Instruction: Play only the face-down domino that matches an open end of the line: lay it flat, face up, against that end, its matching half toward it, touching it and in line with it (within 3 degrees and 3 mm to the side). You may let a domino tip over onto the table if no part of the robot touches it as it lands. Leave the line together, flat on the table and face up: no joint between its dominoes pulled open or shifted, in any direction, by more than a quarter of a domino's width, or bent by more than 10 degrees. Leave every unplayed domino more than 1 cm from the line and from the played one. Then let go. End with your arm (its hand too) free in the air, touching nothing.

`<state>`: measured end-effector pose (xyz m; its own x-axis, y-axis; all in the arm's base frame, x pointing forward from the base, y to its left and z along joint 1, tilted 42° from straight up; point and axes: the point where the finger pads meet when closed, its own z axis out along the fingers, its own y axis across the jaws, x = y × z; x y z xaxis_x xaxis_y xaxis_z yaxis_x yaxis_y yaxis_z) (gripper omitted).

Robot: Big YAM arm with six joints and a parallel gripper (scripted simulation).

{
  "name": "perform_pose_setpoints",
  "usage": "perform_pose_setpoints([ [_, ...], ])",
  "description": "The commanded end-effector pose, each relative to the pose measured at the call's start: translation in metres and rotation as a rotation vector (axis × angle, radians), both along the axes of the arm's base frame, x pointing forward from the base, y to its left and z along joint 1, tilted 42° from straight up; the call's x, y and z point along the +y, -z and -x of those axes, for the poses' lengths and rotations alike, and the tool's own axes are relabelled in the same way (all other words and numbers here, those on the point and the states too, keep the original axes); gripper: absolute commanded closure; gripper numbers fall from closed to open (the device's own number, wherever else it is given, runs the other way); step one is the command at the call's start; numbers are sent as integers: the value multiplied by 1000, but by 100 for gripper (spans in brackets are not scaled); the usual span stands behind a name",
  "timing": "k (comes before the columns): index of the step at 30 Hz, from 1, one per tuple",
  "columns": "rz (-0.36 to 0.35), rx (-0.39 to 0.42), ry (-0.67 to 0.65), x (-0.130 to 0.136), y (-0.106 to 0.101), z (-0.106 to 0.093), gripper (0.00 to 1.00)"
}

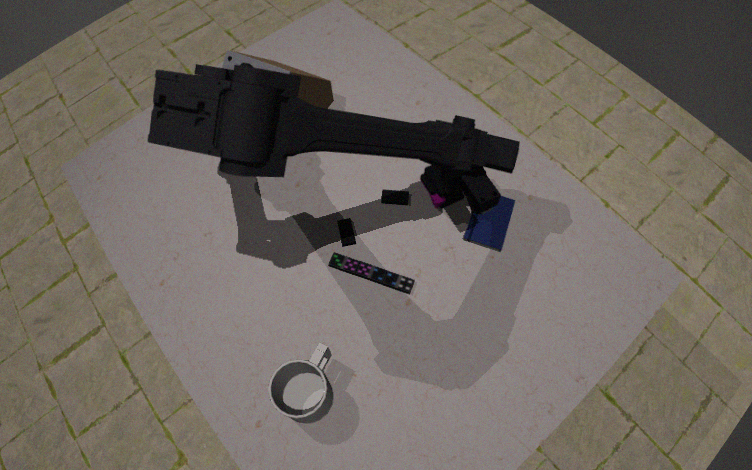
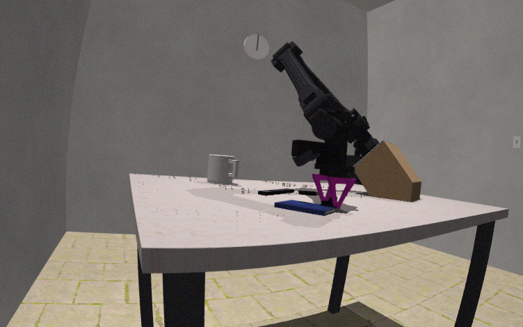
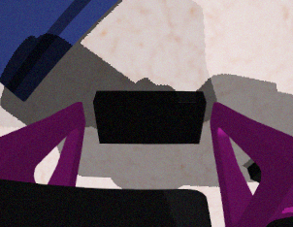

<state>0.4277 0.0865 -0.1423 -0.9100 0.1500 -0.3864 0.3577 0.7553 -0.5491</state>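
Observation:
A line of dominoes (image 1: 372, 273) (image 2: 275, 191) lies flat, face up; its pips run from green at the upper left end through magenta and blue to white at the lower right end. Two black face-down dominoes lie apart above it: one domino (image 1: 346, 232) near the green end, another domino (image 1: 395, 197) farther up. My gripper (image 3: 147, 112) (image 2: 332, 204) is open, low over the table. A third black domino (image 3: 149, 118) is between its magenta fingers, with a gap on each side. No pips show on it. In the top view the arm hides it.
A blue flat box (image 1: 493, 224) (image 2: 306, 206) (image 3: 24, 19) lies close beside my gripper. A grey mug (image 1: 299, 390) (image 2: 220, 170) stands beyond the line, its handle toward the line. A brown block (image 1: 316, 90) (image 2: 389, 174) stands by the arm's base.

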Motion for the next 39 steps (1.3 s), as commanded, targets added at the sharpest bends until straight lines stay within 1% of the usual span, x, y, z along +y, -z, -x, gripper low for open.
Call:
perform_pose_setpoints([
  [1, -3, -7, -9, 5, -2, -1, 27],
  [9, -2, -9, -28, 12, 0, 1, 27],
  [16, -2, -9, -28, 12, 0, 1, 27],
  [17, -3, -6, -7, 4, -2, -2, 27],
  [26, -1, -7, -27, 12, 1, 1, 27],
  [33, -1, -7, -27, 12, 1, 1, 27],
  [34, -3, -6, -7, 4, -2, -1, 27],
  [39, -1, -6, -18, 8, 0, 1, 27],
])
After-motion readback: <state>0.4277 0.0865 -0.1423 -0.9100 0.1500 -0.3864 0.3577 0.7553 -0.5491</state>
